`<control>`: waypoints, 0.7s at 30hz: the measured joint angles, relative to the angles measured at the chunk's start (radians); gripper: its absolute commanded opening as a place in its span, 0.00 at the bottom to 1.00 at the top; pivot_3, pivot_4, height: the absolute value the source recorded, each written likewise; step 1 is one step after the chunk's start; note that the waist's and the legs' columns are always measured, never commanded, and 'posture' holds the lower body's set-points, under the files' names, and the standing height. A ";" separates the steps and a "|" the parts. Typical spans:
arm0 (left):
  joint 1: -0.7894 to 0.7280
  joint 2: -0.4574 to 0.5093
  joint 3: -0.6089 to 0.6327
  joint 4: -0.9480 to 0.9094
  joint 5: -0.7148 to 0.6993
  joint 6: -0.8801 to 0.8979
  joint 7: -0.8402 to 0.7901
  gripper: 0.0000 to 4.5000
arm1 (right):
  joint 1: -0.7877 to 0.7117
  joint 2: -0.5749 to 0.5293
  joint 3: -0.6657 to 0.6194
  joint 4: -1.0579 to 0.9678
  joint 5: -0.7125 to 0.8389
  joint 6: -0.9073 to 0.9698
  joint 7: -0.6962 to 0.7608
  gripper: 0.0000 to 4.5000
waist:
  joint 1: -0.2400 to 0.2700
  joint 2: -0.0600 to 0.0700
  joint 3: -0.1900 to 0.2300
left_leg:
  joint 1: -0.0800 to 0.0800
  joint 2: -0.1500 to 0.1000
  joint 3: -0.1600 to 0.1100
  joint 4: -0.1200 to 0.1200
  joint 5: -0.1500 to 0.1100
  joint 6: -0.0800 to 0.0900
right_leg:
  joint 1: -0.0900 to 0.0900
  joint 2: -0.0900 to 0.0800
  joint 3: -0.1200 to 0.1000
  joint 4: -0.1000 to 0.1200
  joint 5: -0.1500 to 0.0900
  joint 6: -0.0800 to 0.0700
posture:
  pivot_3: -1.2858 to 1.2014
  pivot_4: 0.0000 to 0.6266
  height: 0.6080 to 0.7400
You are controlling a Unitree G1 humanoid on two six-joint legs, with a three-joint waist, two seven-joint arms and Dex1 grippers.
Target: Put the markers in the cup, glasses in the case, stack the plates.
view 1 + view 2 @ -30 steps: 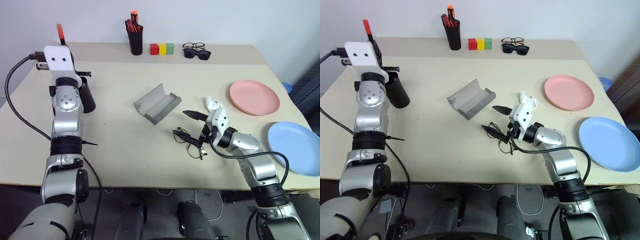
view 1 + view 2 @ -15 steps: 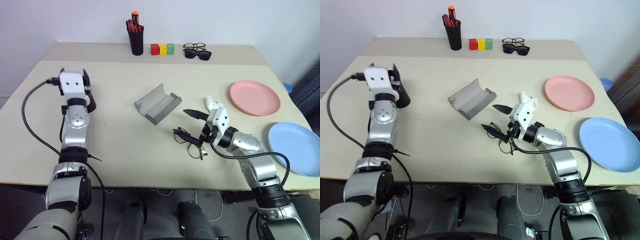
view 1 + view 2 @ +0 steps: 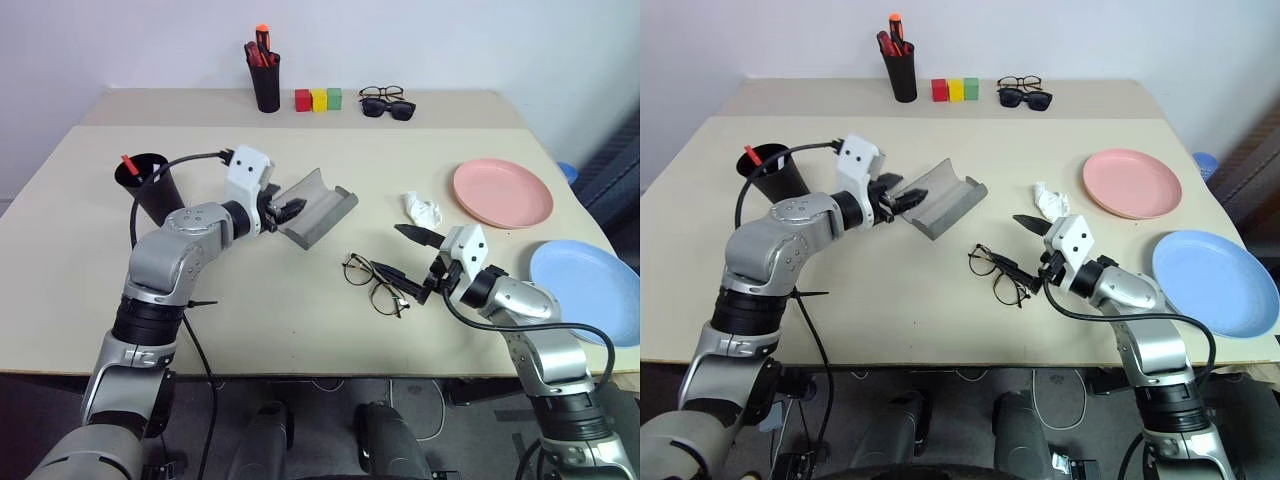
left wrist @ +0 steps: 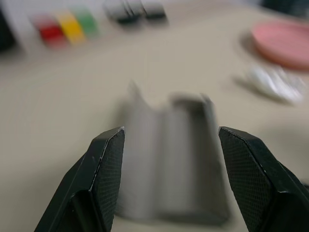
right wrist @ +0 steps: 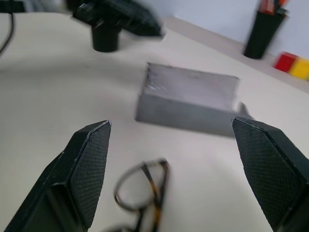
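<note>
The left claw (image 3: 292, 209) was spread wide and held nothing. It pointed at the case (image 3: 315, 207), right beside the case's left end, though whether it touched was hard to tell. The case lay open near the middle of the worktop (image 3: 260, 290).

The cup (image 3: 148, 187) stood near the left edge. One marker (image 3: 130, 165) stuck up out of it, red end on top.

The right claw (image 3: 405, 256) was spread wide too, with nothing in it. It hung just beside the glasses (image 3: 372, 285), which lay flat on the worktop near the front edge, between the case and that claw. Both of its fingers (image 5: 89, 169) showed big in the right wrist view, with the glasses and the case beyond.

A crumpled white scrap (image 3: 422, 209) lay just behind the right claw.

The pink plate (image 3: 502, 193) sat near the right edge. The blue plate (image 3: 588, 293) sat nearer the front right corner, apart from the pink one.

Along the back edge stood a pen holder (image 3: 265, 84), three blocks (image 3: 317, 98) and two more pairs of glasses (image 3: 387, 101).
</note>
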 measured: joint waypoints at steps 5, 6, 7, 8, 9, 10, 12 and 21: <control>-0.168 -0.183 -0.026 0.200 0.063 0.091 0.123 0.70 | 0.070 -0.002 -0.045 -0.054 0.002 0.001 -0.037 0.91 | 0.005 0.000 0.000 | -0.002 -0.001 0.000 0.000 0.000 0.000 | 0.000 -0.001 0.000 -0.004 0.001 0.000 | 0.52 0.24 1.00; -0.182 -0.211 -0.032 0.238 0.076 0.089 0.127 0.70 | 0.080 -0.002 -0.050 -0.060 0.002 0.002 -0.045 0.91 | 0.003 0.000 0.000 | -0.002 -0.001 0.001 0.000 0.000 0.000 | 0.000 -0.001 0.000 -0.004 0.001 0.000 | 0.52 0.24 1.00; -0.189 -0.233 -0.039 0.268 0.086 0.087 0.131 0.70 | 0.088 -0.002 -0.056 -0.066 0.002 0.005 -0.050 0.91 | 0.000 0.000 0.000 | -0.002 -0.001 0.001 0.000 0.000 0.000 | 0.000 -0.001 0.000 -0.004 0.001 0.000 | 0.52 0.24 1.00; -0.201 -0.254 -0.051 0.309 0.096 0.087 0.133 0.65 | 0.095 -0.003 -0.065 -0.074 0.002 0.008 -0.055 0.91 | 0.001 0.000 0.000 | -0.002 -0.001 0.001 -0.001 0.000 0.000 | -0.001 -0.001 0.000 -0.004 0.001 0.000 | 0.52 0.24 1.00; -0.213 -0.276 -0.062 0.352 0.111 0.087 0.136 0.58 | 0.100 -0.006 -0.069 -0.080 0.002 0.011 -0.060 0.91 | 0.002 0.000 0.000 | -0.002 -0.001 0.001 -0.001 0.000 0.000 | -0.001 0.000 0.000 -0.004 0.001 0.000 | 0.52 0.24 1.00; -0.222 -0.293 -0.070 0.387 0.123 0.087 0.140 0.51 | 0.102 -0.008 -0.072 -0.085 0.002 0.014 -0.064 0.91 | 0.001 0.000 0.000 | -0.002 -0.001 0.001 -0.001 0.000 0.000 | -0.001 0.000 0.000 -0.004 0.001 0.000 | 0.52 0.24 1.00; -0.247 -0.307 -0.090 0.451 0.153 0.087 0.142 0.31 | 0.106 -0.008 -0.076 -0.095 0.002 0.020 -0.072 0.91 | 0.001 0.000 0.000 | -0.002 -0.001 0.001 0.000 0.000 0.000 | -0.001 0.000 0.000 -0.004 0.000 0.001 | 0.52 0.24 1.00; -0.271 -0.288 -0.119 0.540 0.238 0.025 0.081 0.02 | 0.130 -0.013 -0.087 -0.148 0.002 0.043 -0.106 0.91 | 0.005 0.000 0.000 | -0.003 -0.001 0.001 -0.001 0.000 0.000 | -0.001 -0.001 0.000 -0.006 0.001 0.000 | 0.52 0.24 1.00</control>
